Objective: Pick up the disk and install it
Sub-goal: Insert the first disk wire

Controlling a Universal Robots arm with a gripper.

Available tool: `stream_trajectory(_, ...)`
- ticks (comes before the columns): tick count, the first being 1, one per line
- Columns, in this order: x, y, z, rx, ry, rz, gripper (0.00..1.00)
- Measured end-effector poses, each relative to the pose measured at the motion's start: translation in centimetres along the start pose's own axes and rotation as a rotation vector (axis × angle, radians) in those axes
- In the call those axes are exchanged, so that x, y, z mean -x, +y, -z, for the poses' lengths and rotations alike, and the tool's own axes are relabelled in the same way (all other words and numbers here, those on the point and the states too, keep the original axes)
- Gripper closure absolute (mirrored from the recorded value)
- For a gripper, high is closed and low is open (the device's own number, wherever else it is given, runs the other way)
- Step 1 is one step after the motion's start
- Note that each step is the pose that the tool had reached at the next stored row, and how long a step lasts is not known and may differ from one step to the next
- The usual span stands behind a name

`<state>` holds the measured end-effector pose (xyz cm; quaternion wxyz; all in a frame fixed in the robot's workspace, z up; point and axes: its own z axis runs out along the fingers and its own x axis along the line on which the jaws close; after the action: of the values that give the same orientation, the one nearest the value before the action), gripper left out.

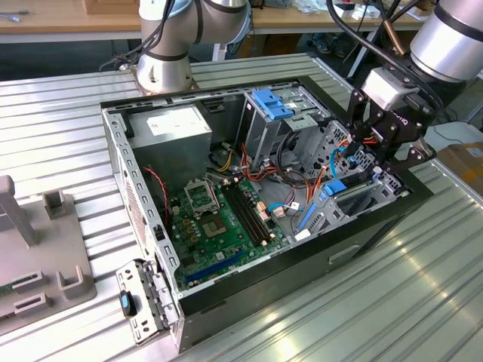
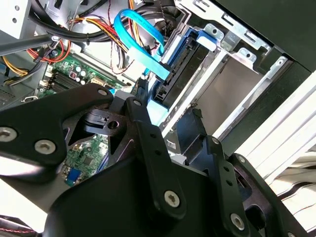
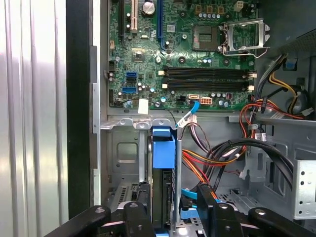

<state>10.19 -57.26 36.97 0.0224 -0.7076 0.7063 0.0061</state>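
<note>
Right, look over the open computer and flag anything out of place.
One thing: a metal bracket with a blue latch hangs off the near corner of the case, at the exterior view's left, tilted outward instead of flush with the wall. The disk stands straight in its bay.

The motherboard [image 1: 219, 226] is green, dotted with black slots and silver sockets. The disk [image 3: 163, 150] shows a bright blue carrier over a dark edge. The gripper [image 1: 381, 160] is matt black with silver screws. A data cable [image 2: 140, 34] is light blue; the wire bundle [image 3: 256, 118] mixes red, orange, yellow and black. The power-supply box [image 1: 177, 128] is grey with a white label, and the bracket [image 1: 273, 102] on the drive cage is blue. The case [image 1: 362, 234] is black outside, grey metal inside. The table [image 1: 392, 302] is silver, ribbed in long stripes
</note>
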Motion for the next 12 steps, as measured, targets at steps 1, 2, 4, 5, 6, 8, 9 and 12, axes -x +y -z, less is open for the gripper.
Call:
stream_trajectory(1, 0.00, 0.00, 0.00, 0.0000, -0.0001, 0.000, 0.50)
stream_trajectory(2, 0.01, 0.00, 0.00, 0.0000, 0.0000, 0.000, 0.50)
stream_trajectory(4, 0.02, 0.00, 0.00, -0.0001, 0.0000, 0.000, 0.50)
stream_trajectory(5, 0.03, 0.00, 0.00, 0.0000, 0.0000, 0.000, 0.50)
stream_trajectory(6, 0.05, 0.00, -0.01, 0.0000, -0.0001, 0.000, 0.50)
stream_trajectory(8, 0.07, 0.00, -0.01, 0.0000, -0.0001, 0.000, 0.50)
stream_trajectory(9, 0.14, -0.02, 0.00, 0.0000, 0.0001, 0.000, 0.50)
stream_trajectory(12, 0.42, -0.25, -0.02, 0.0001, -0.0001, 0.002, 0.50)
